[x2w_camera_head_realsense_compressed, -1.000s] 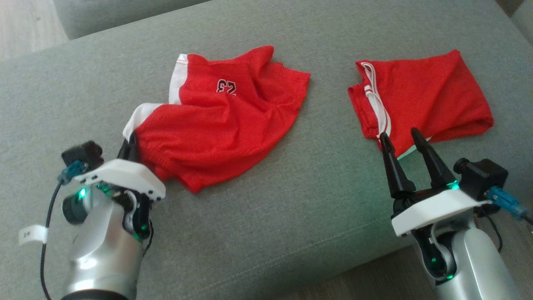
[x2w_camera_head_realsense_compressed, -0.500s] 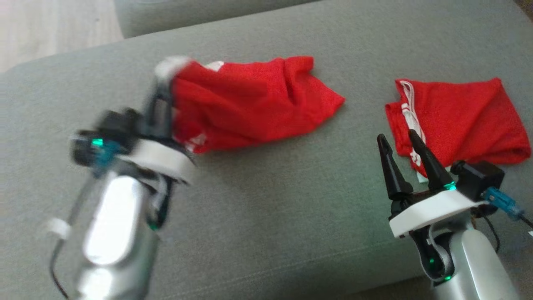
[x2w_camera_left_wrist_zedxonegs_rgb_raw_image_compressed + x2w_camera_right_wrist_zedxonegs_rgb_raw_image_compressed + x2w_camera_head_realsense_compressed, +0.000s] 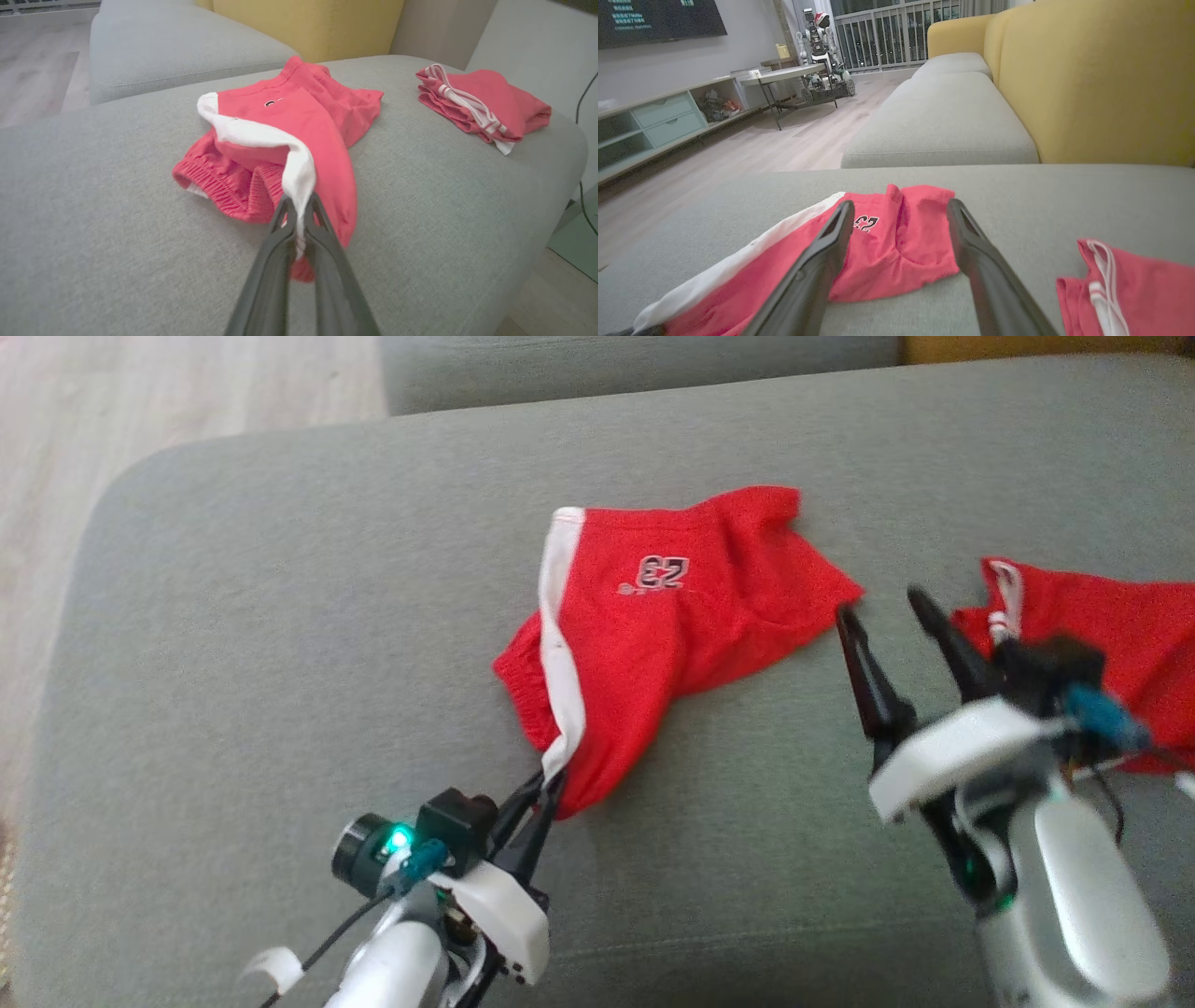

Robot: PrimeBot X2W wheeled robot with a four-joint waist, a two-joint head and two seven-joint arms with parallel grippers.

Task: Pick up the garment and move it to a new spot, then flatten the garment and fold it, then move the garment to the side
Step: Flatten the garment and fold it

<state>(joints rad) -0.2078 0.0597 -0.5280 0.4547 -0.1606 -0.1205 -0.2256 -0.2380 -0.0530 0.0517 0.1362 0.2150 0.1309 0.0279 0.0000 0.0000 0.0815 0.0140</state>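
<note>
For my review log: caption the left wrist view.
Left end effector grips red shorts by their white stripe, on grey sofa.

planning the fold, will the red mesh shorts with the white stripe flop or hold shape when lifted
Likely floppy: the red mesh shorts drape and crease where the left gripper pinches the white stripe. Probably light: one small pinch lifts that edge.

Shorts (image 3: 691,635): red cloth, matt, with a fine mesh-like texture and a smooth white cloth stripe. Cushion (image 3: 280,663): grey woven cloth, coarse and matt. Right gripper (image 3: 881,603): dark matt plastic fingers (image 3: 873,677). Forearm (image 3: 1092,887): silvery and glossy. Floor (image 3: 187,401): pale, smooth wood.
</note>
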